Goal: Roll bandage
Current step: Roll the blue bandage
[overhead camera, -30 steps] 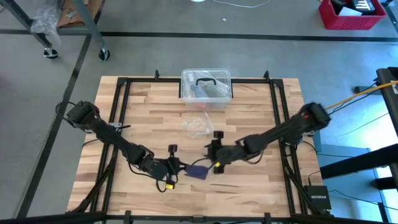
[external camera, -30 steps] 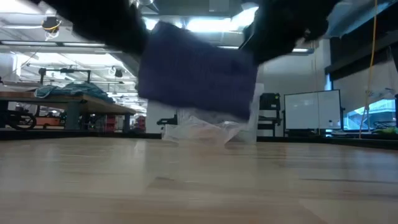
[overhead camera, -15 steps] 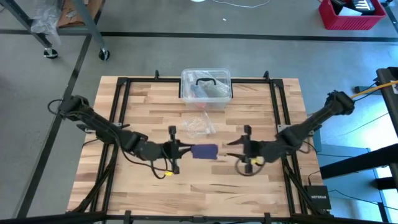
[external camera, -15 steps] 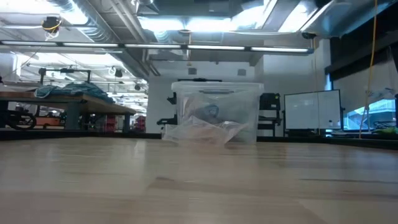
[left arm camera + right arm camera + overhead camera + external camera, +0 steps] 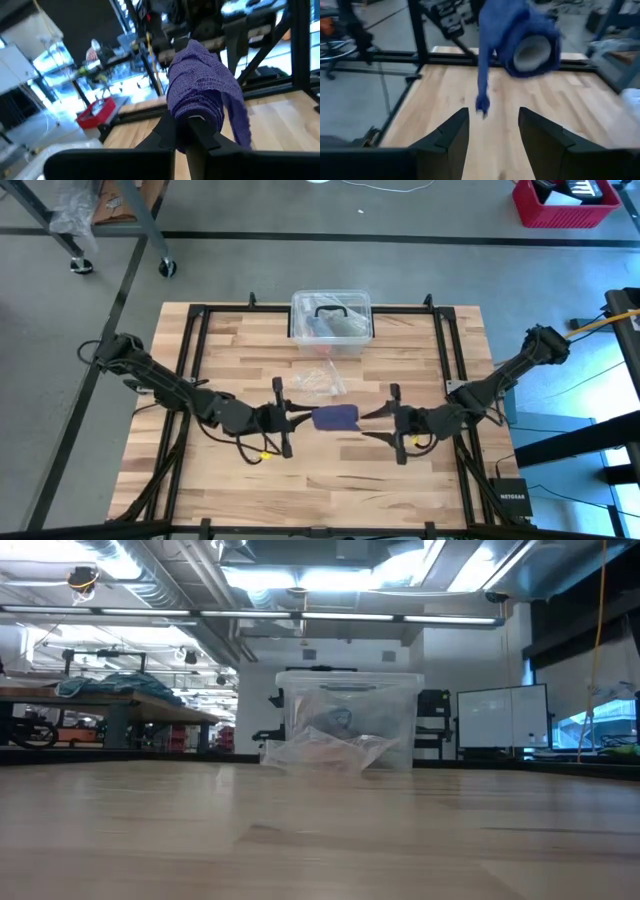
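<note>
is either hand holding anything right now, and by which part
The left hand is shut on the bandage, gripping the rolled bundle at one end, with a loose tail hanging free. The right hand is open and holds nothing.

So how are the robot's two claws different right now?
The left gripper is pinched shut on the purple bandage; the right gripper holds nothing. The left gripper's fingers are squeezed together, while the right gripper's fingers stand apart with bare table between them. The left gripper touches the bandage; the right one sits back from it. Both are dark and point toward each other over the wooden table.
</note>
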